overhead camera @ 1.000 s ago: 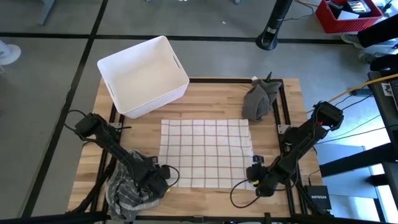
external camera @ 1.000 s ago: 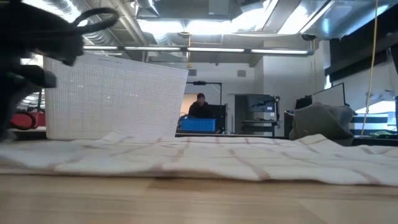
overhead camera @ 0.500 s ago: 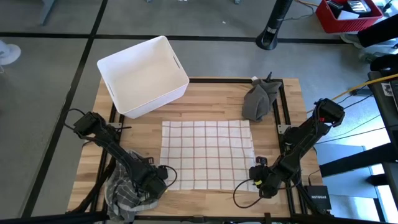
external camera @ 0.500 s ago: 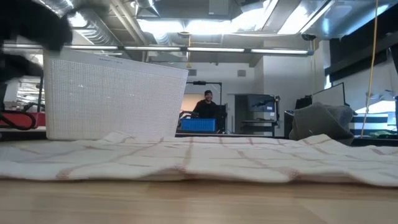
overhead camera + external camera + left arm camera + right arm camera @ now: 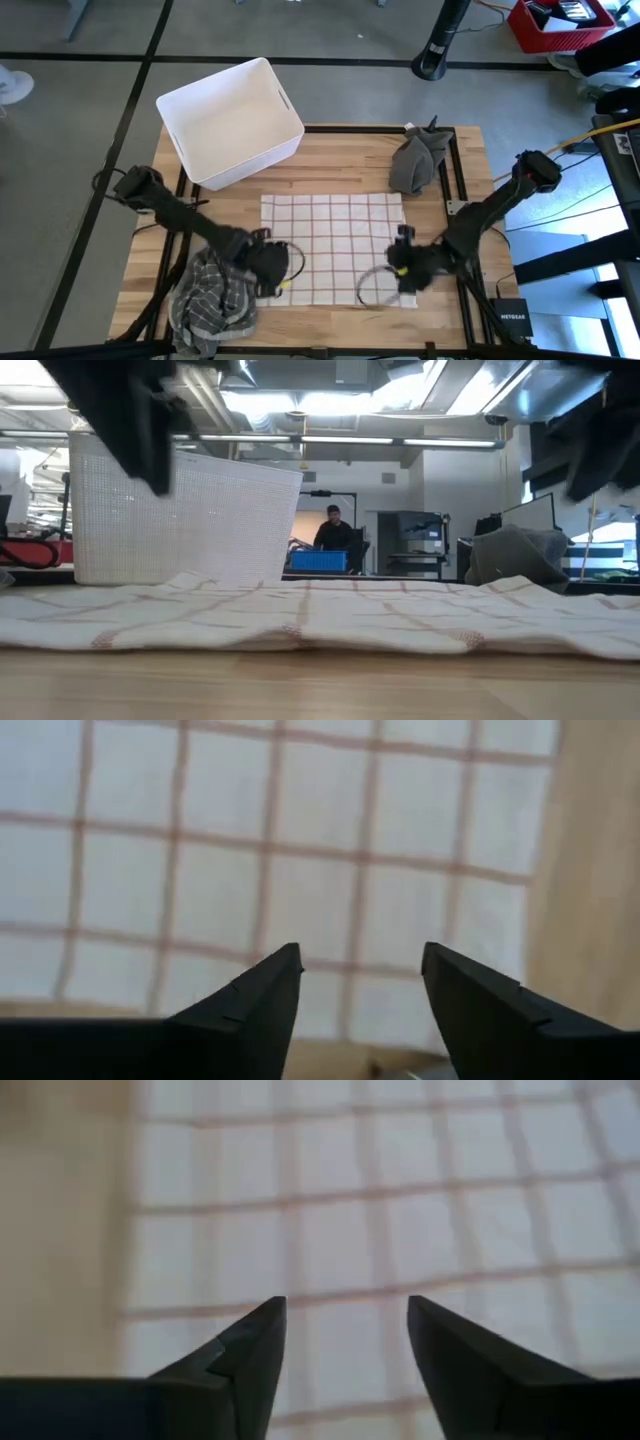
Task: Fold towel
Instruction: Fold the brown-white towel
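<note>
Both grippers have swung inward over the checked towel's (image 5: 333,248) near corners since a second ago.
Towel lies flat mid-table, rectangular, edges parallel to the table's (image 5: 340,160), long axis left to right. Left gripper (image 5: 272,272) and right gripper (image 5: 402,266) hover above it, jaws spread, holding nothing. White bin (image 5: 230,122), grey cloth (image 5: 415,158) and striped cloth (image 5: 212,305) lie around.

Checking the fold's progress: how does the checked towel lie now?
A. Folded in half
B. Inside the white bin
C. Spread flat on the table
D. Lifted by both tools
C: the checked towel lies spread flat on the table, with both open tools over its near corners.
</note>
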